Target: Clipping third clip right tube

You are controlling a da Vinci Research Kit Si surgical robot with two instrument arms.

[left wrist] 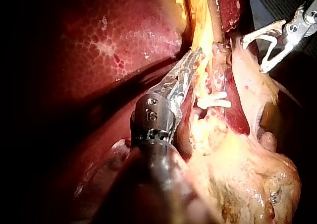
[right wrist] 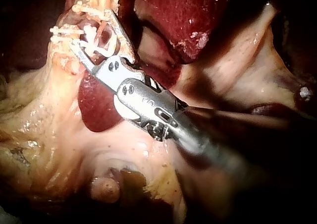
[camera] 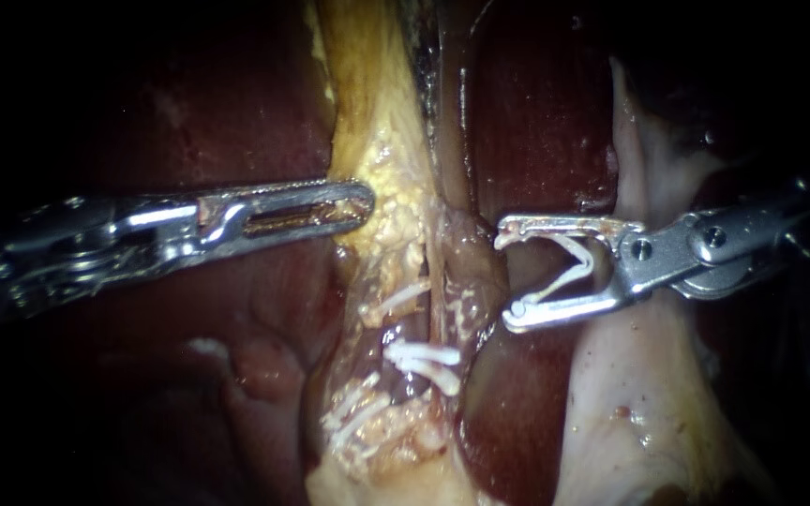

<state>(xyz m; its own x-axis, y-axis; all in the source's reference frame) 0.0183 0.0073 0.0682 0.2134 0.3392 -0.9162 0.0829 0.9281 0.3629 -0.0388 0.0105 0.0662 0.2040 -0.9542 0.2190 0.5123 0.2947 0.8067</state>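
My right instrument [camera: 508,276] comes in from the right. Its jaws stand wide apart with an open white V-shaped clip [camera: 569,267] seated between them. The jaw tips sit at the right edge of the right tube [camera: 478,267], not around it. White clips [camera: 422,358] lie across the tubes lower down. My left instrument [camera: 330,208] has long jaws shut on yellow fatty tissue [camera: 382,178] just left of the tubes. In the left wrist view its jaws [left wrist: 190,68] hold that tissue beside the placed clips [left wrist: 214,101]. The right wrist view shows my right jaws [right wrist: 94,48] next to the clips [right wrist: 74,33].
Dark red liver [camera: 536,122] lies behind and on both sides of the tubes. A pale sheet of tissue [camera: 630,394] lies under the right instrument's shaft. Yellow fat [camera: 377,440] lies along the upper left part of the tubes.
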